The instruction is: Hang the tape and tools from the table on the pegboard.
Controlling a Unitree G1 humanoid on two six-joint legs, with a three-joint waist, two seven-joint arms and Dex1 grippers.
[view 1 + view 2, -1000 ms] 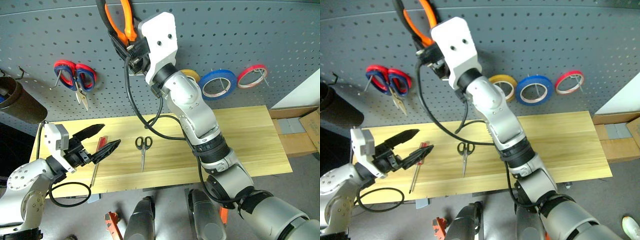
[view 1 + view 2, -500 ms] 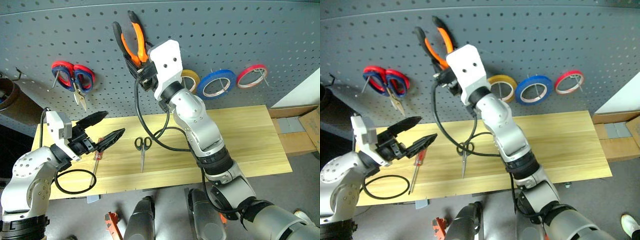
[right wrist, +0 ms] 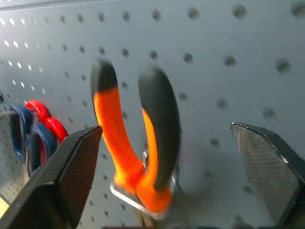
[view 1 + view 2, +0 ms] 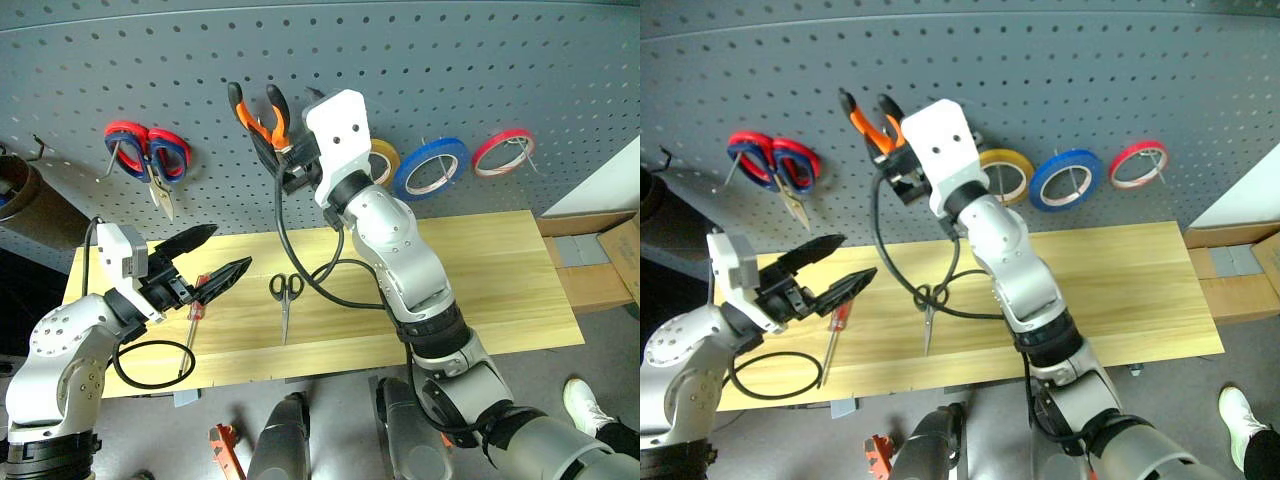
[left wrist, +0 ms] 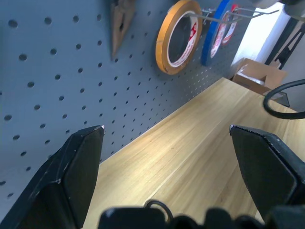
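The orange-and-black pliers (image 4: 262, 115) hang handles-up on a hook of the grey pegboard (image 4: 520, 60). My right gripper (image 3: 165, 128) is open, one finger on either side of them and touching neither. The blue tape (image 4: 432, 168) hangs on the pegboard to their right. On the wooden table (image 4: 490, 270) lie the small black scissors (image 4: 284, 295) and the red-handled screwdriver (image 4: 196, 312). My left gripper (image 4: 229, 247) hovers open and empty well above the screwdriver's handle, at the table's left end.
Red-and-blue scissors (image 4: 148, 155) hang at the pegboard's left; a yellow roll (image 4: 382, 155) and a thin red roll (image 4: 503, 150) flank the blue tape. A brown cylinder (image 4: 30, 210) stands at far left, and cardboard boxes (image 4: 600, 260) lie right of the table.
My right gripper came down along the pegboard with the pliers and opened; the pliers now hang on the hook by themselves. The left gripper moved a little.
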